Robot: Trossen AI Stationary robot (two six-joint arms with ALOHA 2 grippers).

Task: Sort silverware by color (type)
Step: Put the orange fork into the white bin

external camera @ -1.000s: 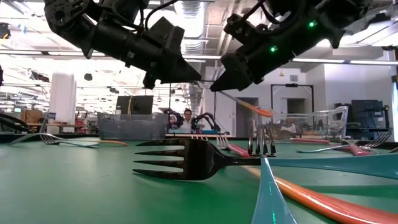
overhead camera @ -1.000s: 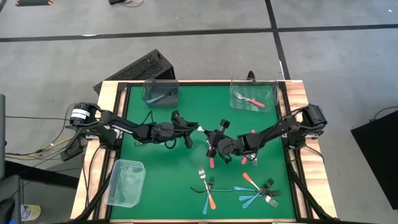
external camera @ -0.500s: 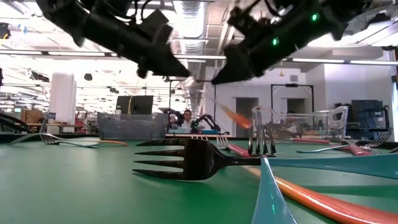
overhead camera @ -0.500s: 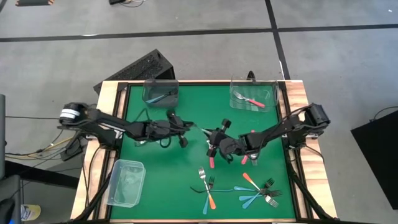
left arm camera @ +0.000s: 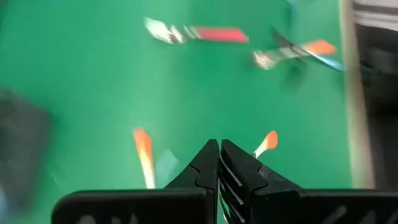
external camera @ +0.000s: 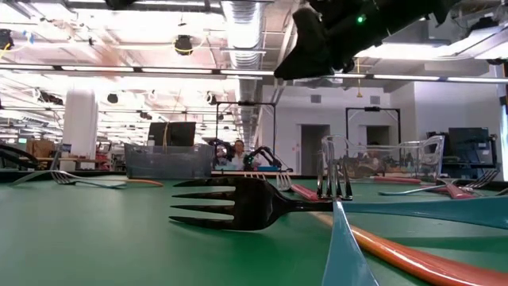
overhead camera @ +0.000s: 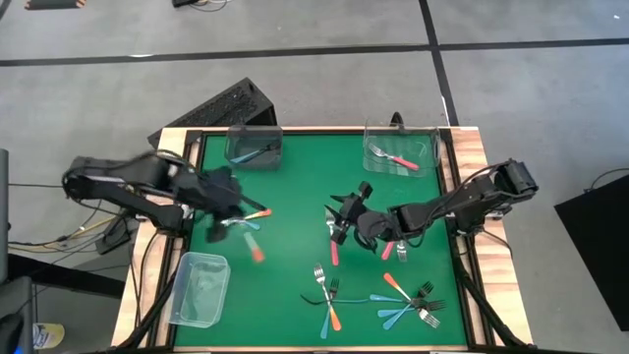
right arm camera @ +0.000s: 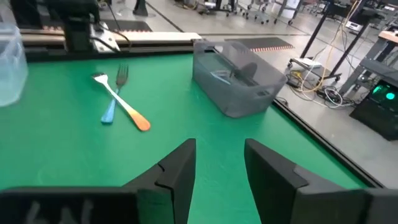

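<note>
At nine o'clock on the surface, the left end effector clenches an orange fork above the table, while the right end effector hangs released.

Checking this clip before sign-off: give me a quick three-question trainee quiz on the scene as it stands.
1. True or false: the right gripper holds a fork.
2. Handle colour of the fork in the back-right container: A blue, B pink-red, C orange?
3. How many clear containers does the high view show?
Key: 1 false, it is open and empty; 2 B; 3 three, counting back left and front left.
</note>
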